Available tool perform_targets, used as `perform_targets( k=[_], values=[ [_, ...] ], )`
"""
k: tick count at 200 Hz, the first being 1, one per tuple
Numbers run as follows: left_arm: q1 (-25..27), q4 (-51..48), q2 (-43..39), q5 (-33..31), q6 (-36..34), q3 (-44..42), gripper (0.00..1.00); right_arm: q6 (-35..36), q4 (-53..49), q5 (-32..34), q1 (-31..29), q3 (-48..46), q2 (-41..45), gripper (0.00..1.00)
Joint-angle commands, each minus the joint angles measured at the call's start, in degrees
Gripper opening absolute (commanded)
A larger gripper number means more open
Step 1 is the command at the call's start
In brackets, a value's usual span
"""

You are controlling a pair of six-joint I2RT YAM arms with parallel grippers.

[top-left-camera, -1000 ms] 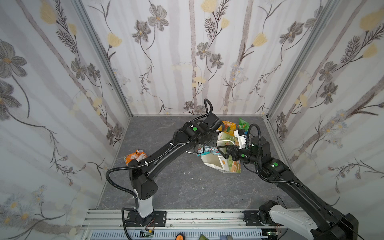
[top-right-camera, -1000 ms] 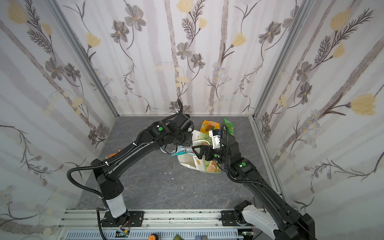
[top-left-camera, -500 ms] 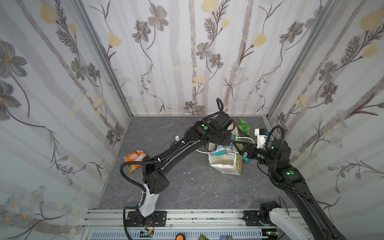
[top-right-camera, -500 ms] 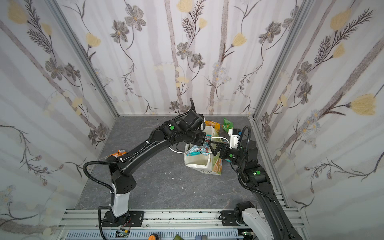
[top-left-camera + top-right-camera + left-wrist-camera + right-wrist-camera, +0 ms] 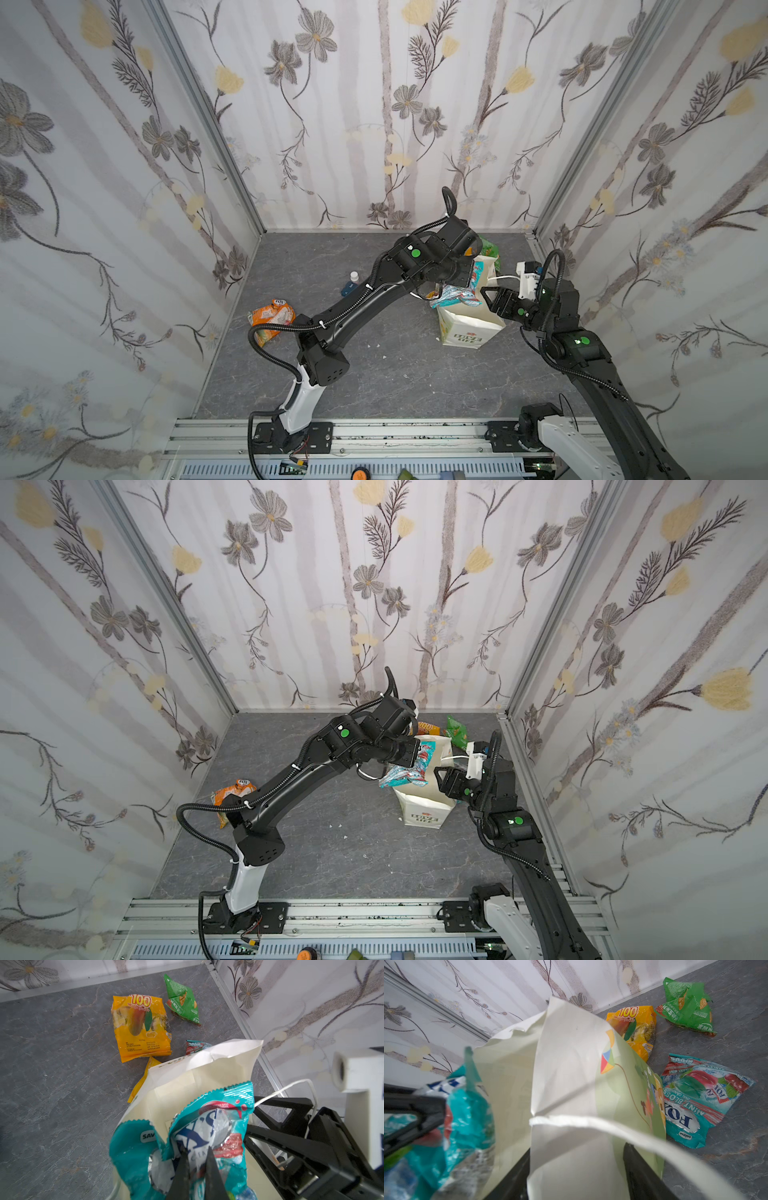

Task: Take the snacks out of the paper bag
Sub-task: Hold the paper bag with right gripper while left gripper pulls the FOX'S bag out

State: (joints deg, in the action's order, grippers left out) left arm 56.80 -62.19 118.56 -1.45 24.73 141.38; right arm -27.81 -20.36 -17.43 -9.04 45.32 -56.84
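L gripper reaches across to the right side of the table. Its jaws are pressed tight on the crinkled middle of a teal FOX'S pkt. The pkt hangs at the open mouth of the paper bag, over the bag's left rim in both top views. Can't tell if its lower end is inside the bag; gripper and foil hide it.

The bag stands upright on the right of the table, about mid-depth, mouth up, green lettering on its near face.

R gripper comes in from the right w/ jaws spread, one either side of the bag's right wall. No squeeze on the paper shows. A white cord handle drapes across btwn the jaws.

Other snacks lie flat on the table, on the far side of the bag:
- orange-yellow pkt, w/ green pkt just beside it, nearer the far right corner
- 2nd teal FOX'S pkt, close against the bag's printed side
- yellow pkt, mostly hidden behind the bag, one end poking out near the orange-yellow pkt

Well apart on the left: orange-and-white pkt by the left wall, and a blue bottle lying mid-table, further back.
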Motion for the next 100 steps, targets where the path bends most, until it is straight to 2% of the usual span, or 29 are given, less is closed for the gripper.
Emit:
perform_targets(
  k=[1,35,69,100],
  values=[
    [0.15,-4.03,-1.14,-4.49,-1.74,2.92,0.0,1.12,-1.3,0.43,0.03,0.21,0.01,0.55],
    [0.66,-5.53,-4.67,-7.35,-2.38,3.23,0.0,-0.81,0.05,-6.74,-0.04,-0.14,-0.67,0.4],
    [1.47,-6.95,-7.05,-9.43,-2.76,3.17,0.0,-4.25,3.34,-16.96,-0.02,-0.44,-1.91,0.29],
    [2.0,-7.35,-8.66,-10.12,-2.89,3.19,0.0,-6.34,5.31,-20.29,-0.05,-0.45,-1.99,0.13]
  ],
)
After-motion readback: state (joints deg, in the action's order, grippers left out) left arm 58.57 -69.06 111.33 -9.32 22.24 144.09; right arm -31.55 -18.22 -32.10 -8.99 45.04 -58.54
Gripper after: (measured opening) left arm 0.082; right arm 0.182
